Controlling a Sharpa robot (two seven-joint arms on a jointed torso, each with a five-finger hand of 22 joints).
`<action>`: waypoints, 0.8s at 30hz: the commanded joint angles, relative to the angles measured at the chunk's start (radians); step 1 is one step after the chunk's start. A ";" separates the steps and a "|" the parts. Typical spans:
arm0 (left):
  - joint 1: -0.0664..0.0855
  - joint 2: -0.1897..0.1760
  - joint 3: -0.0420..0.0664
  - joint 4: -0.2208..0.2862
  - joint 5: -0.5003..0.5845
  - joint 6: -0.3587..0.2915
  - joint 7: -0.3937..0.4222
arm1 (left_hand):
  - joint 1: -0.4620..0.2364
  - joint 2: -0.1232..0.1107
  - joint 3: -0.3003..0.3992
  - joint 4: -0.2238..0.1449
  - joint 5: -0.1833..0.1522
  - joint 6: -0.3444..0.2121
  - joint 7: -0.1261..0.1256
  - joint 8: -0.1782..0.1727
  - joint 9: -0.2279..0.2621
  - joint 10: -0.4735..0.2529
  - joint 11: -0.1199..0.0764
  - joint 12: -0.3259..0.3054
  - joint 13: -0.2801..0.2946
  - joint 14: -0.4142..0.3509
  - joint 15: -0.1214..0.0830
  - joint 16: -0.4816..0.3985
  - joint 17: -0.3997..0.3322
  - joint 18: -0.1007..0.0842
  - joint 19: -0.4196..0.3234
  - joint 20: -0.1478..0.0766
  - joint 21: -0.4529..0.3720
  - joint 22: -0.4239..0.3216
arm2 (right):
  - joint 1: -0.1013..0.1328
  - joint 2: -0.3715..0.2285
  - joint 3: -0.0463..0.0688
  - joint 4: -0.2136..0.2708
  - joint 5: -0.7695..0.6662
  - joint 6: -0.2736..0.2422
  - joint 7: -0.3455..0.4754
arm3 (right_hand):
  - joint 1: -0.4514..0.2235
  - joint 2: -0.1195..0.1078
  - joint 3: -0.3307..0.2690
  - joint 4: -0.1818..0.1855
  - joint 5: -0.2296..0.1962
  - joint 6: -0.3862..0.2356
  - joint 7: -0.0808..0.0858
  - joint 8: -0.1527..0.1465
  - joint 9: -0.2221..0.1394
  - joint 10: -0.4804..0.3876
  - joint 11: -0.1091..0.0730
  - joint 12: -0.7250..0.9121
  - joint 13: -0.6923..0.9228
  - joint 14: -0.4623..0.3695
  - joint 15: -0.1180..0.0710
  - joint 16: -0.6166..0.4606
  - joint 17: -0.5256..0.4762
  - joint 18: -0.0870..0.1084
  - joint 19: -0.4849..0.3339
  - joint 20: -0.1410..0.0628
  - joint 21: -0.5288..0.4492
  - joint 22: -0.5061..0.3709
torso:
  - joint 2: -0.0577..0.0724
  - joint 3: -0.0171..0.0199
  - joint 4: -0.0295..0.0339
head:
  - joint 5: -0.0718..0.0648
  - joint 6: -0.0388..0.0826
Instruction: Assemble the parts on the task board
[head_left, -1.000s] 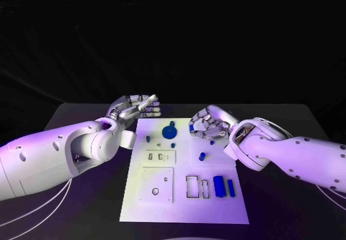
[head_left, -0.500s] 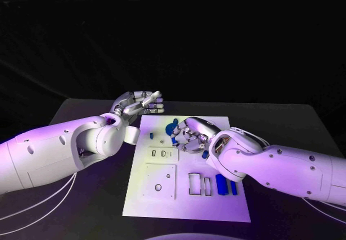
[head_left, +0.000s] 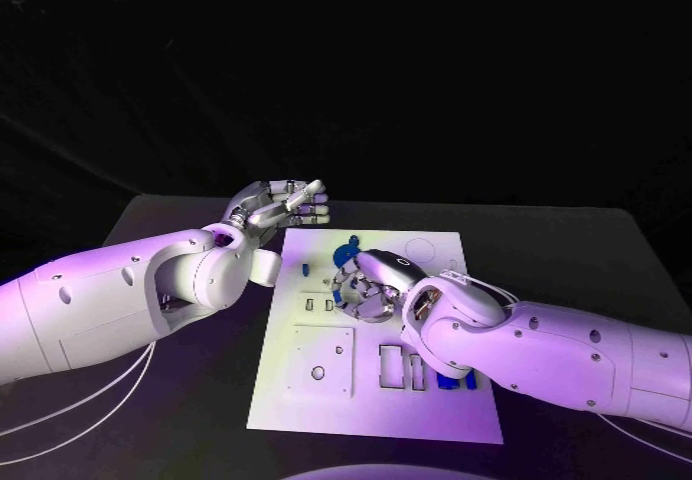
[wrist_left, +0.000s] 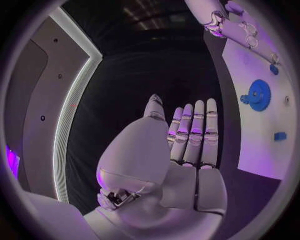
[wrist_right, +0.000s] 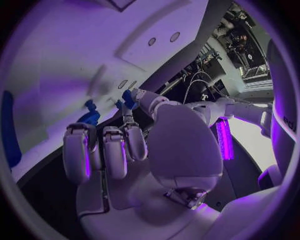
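Observation:
The white task board (head_left: 310, 400) lies in the middle of the table. A blue gear (head_left: 346, 252) stands near its far edge, also seen as the gear (wrist_left: 257, 94) beside a small blue part (wrist_left: 279, 135). My right hand (head_left: 368, 290) hovers over the board's middle, fingers curled, and seems to pinch a small blue part (wrist_right: 127, 97) at its thumb tip. My left hand (head_left: 281, 207) is raised beyond the board's far left corner, flat, fingers straight and holding nothing; the same hand (wrist_left: 187, 145) shows an empty palm. Blue bars (head_left: 447, 380) sit beside empty slots under my right forearm.
Rectangular slots (head_left: 389, 365) and a square plate with a round hole (head_left: 317, 373) occupy the board's near half. Another small blue part (head_left: 306, 268) stands left of the gear. Dark table (head_left: 577, 240) extends on both sides of the board.
My right hand has moved left and nearer, from the board's far right area to over its middle, now covering part of the gear. The left hand has barely moved.

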 joint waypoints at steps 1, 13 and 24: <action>0.001 0.002 0.001 0.001 0.004 0.016 0.007 | -0.001 0.010 -0.006 -0.001 -0.007 -0.006 0.018 -0.006 0.001 -0.005 0.000 -0.002 0.001 -0.009 0.001 -0.004 0.001 0.007 -0.006 0.004 -0.007 -0.002 | -0.004 0.010 -0.001 -0.009 -0.047 0.017 -0.025 | -0.013 0.001 0.002 -0.005 0.005 0.002 -0.002 0.004 0.030 -0.002 -0.001 0.001 0.076 0.104 -0.007 0.006 0.263 -0.013 0.023 -0.006 0.006 0.186 | 0.000 0.0000 0.0016 | -0.002 0.000; 0.001 0.001 0.001 0.001 0.004 0.016 0.006 | 0.000 0.011 -0.008 -0.002 -0.007 -0.007 0.019 -0.006 0.002 -0.005 0.000 -0.002 0.001 -0.010 0.002 -0.006 0.002 0.007 -0.006 0.004 -0.007 -0.002 | -0.012 0.028 -0.004 -0.034 -0.059 0.038 -0.039 | -0.024 -0.003 0.001 -0.006 -0.004 0.000 -0.001 0.003 0.031 -0.003 -0.001 -0.001 0.074 0.104 -0.006 0.006 0.263 -0.012 0.022 -0.006 0.004 0.185 | -0.001 0.0002 0.0004 | 0.004 -0.011; 0.001 0.000 0.001 0.002 0.004 0.017 0.005 | 0.001 0.011 -0.009 -0.002 -0.007 -0.007 0.019 -0.006 0.003 -0.005 0.000 -0.001 0.001 -0.011 0.002 -0.007 0.003 0.007 -0.007 0.004 -0.007 -0.002 | -0.016 0.033 -0.005 -0.041 -0.067 0.064 -0.048 | -0.039 -0.013 -0.003 -0.008 -0.016 -0.001 0.000 0.002 0.031 -0.004 0.000 -0.002 0.073 0.104 -0.006 0.006 0.263 -0.011 0.020 -0.005 0.001 0.184 | 0.000 0.0002 0.0003 | 0.005 -0.014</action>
